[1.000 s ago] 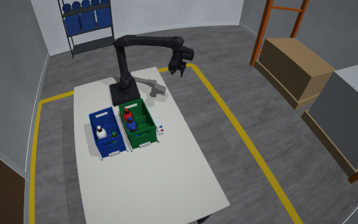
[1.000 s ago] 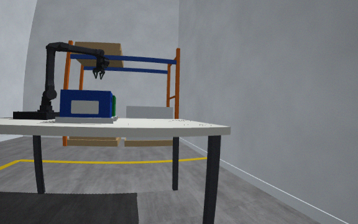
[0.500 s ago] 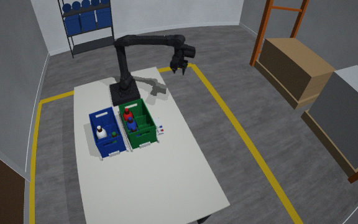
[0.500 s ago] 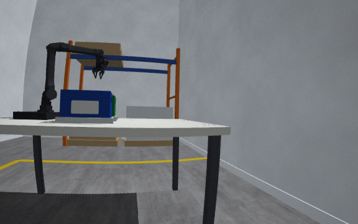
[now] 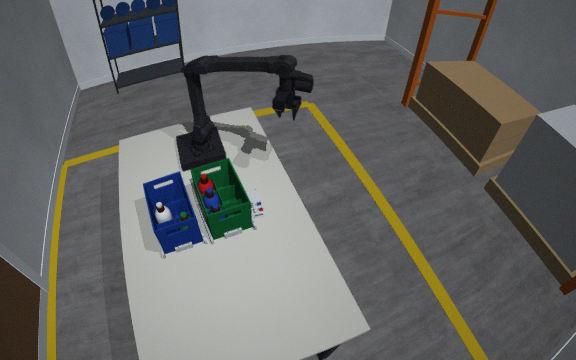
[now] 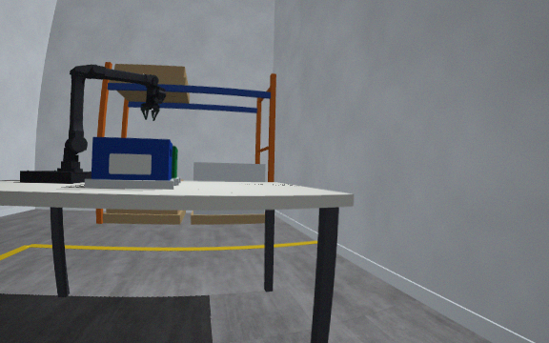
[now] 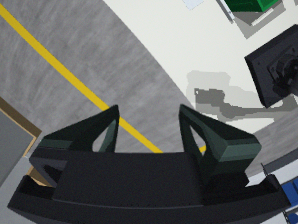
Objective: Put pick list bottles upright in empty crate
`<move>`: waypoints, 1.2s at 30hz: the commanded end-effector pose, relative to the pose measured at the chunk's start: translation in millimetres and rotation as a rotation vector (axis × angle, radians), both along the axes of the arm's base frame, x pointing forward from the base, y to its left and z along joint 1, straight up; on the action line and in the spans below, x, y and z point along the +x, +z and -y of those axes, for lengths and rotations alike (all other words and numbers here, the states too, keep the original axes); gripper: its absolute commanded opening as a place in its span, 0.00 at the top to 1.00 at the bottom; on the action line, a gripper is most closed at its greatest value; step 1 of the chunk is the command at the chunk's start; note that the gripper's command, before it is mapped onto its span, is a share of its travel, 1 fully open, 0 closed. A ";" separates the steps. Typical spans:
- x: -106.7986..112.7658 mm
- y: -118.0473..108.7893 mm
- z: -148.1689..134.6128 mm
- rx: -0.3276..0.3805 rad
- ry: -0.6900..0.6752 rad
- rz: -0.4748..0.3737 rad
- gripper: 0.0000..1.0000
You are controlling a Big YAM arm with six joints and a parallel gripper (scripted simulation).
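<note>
The green crate [image 5: 221, 198] stands on the table with a red-label bottle [image 5: 205, 183] and a blue-label bottle [image 5: 211, 199] upright in its left cells. The blue crate [image 5: 173, 212] stands to its left and holds a white-label bottle [image 5: 162, 213] and a green-label bottle [image 5: 183, 217]. My gripper [image 5: 286, 112] is open and empty, high above the table's far right edge, far from both crates. It also shows in the side view [image 6: 151, 112] and the wrist view [image 7: 149, 129].
The arm's base [image 5: 200, 149] stands behind the crates. A yellow floor line [image 5: 368, 190] runs along the table's right side. A shelf with blue bins [image 5: 138, 35] stands at the back wall; boxes on racks [image 5: 473, 110] stand at the right.
</note>
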State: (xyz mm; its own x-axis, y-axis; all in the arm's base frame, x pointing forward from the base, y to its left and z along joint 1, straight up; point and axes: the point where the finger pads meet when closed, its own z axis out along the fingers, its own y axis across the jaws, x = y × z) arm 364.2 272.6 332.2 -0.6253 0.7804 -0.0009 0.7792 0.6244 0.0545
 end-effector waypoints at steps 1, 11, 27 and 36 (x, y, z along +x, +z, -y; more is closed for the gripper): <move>-6.2 12.5 3.7 0.014 -0.006 0.019 0.39; -7.0 14.6 3.4 0.017 -0.005 0.023 0.39; -7.2 19.8 1.9 0.024 -0.002 0.033 0.39; -10.5 12.7 3.4 0.014 -0.001 0.019 0.39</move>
